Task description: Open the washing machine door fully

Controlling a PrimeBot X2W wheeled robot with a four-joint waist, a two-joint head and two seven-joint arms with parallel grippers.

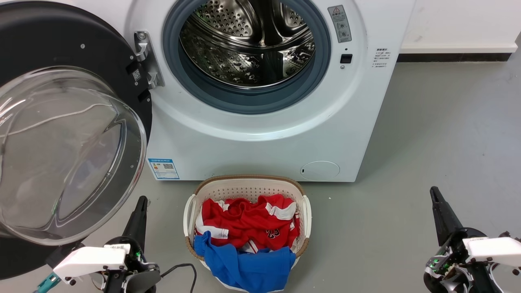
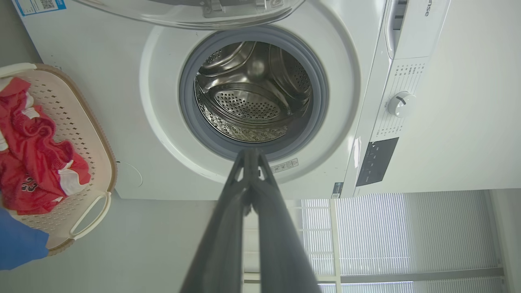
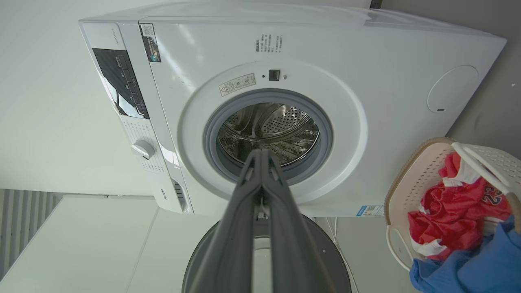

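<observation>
Door [image 1: 69, 138] hanging wide at nine o'clock of the washing machine [image 1: 260, 138], drum [image 1: 248, 44] uncovered. Left claw [image 1: 140, 207] at seven o'clock, right claw [image 1: 437, 203] at five: both pinched shut, holding nothing, clear of the door. Probably last step; at most, nudge it further back.

Left hand [image 1: 142, 201]: two long dark fingers, matte charcoal, tapering to a blunt point, on a black rounded wrist. It sits under a blocky left casing [image 1: 91, 260], white and dotted with dark screws, with a teal plug [image 1: 47, 281] at its near left corner and a thin black cable [image 1: 185, 265] looping off to the right. Right hand [image 1: 434, 193]: same dark tapered fingers, white right casing [image 1: 492, 246] with dark screws, silver metal bracket [image 1: 447, 280] and small green lights [image 1: 436, 260] beneath.
</observation>
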